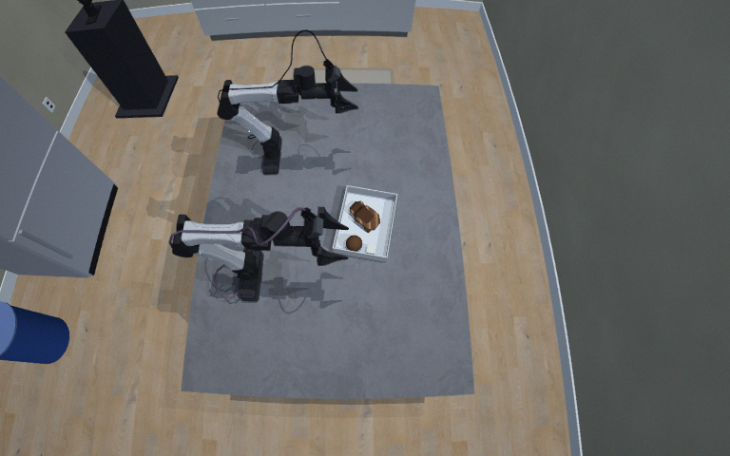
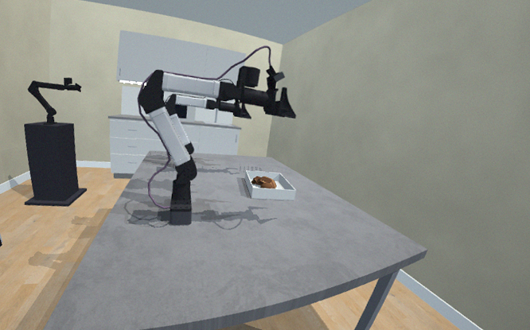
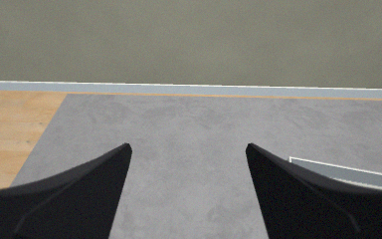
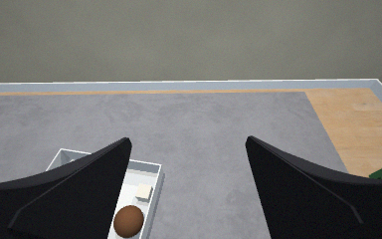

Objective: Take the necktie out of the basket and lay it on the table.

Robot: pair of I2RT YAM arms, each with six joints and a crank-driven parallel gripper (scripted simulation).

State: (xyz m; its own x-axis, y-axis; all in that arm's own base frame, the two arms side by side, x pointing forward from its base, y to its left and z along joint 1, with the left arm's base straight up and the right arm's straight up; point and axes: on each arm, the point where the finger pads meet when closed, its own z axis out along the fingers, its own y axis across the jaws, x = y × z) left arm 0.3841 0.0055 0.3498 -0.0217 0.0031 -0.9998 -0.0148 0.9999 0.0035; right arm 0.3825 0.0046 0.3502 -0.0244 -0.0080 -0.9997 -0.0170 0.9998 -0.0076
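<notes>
Right fingers (image 1: 347,242) (image 2: 290,104) and left fingers (image 1: 356,99) (image 2: 247,111) gape; a brown-banded tie (image 1: 366,216) (image 2: 265,181) lies crumpled toward 12 o'clock in the basket (image 1: 391,222) (image 2: 272,194) (image 3: 338,171) (image 4: 157,181), viewed from above.
</notes>
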